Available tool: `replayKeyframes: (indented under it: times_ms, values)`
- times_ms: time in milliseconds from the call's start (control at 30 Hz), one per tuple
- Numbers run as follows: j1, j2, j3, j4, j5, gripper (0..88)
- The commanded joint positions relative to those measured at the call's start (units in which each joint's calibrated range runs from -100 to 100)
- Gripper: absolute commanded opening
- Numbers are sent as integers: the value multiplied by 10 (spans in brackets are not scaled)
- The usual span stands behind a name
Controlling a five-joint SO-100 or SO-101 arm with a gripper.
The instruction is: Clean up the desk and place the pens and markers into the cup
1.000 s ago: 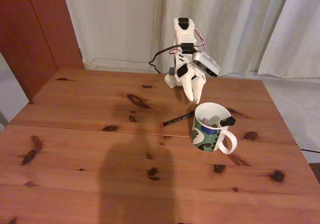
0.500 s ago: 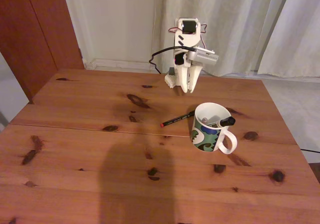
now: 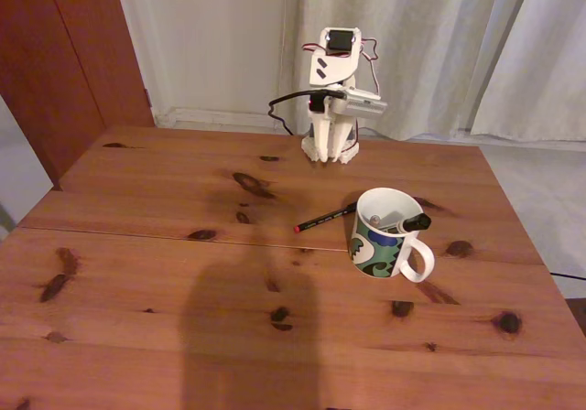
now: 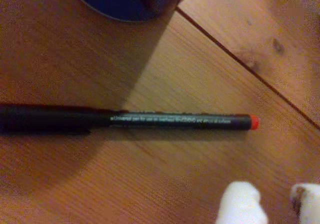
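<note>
The white cup with a green, blue and dark pattern stands right of centre on the wooden desk. A marker with a black cap leans out of it. A black pen with a red tip lies flat on the desk, just left of the cup. My gripper hangs folded down at the desk's far edge, well behind the pen and cup. In the wrist view the black pen lies across the frame with the cup's base above it. My gripper shows two white fingertips slightly apart, holding nothing.
The desk has dark knots and a seam running across it. A cable loops from the arm at the back. Curtains and a reddish wooden panel stand behind the desk. A shadow falls on the near part.
The arm has drawn back from just above the cup toward the desk's far edge and folded down. Cup, marker and black pen have not moved.
</note>
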Motion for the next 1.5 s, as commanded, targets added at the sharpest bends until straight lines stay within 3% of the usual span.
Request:
replayKeyframes:
  times_ms: [0, 300, 667, 933, 1100, 1167, 1300, 1467]
  values:
    - [18, -5, -10, 1, 4, 73]
    - [41, -5, 13, -14, 5, 74]
    - [79, -5, 136, -278, 1, 73]
    - [92, -6, 166, -306, -112, 7]
    - [92, -6, 173, -306, -134, 7]
    - [96, -6, 181, -305, -170, 7]
    - [104, -9, 187, -313, -287, 6]
    - [108, -5, 184, -305, -331, 7]
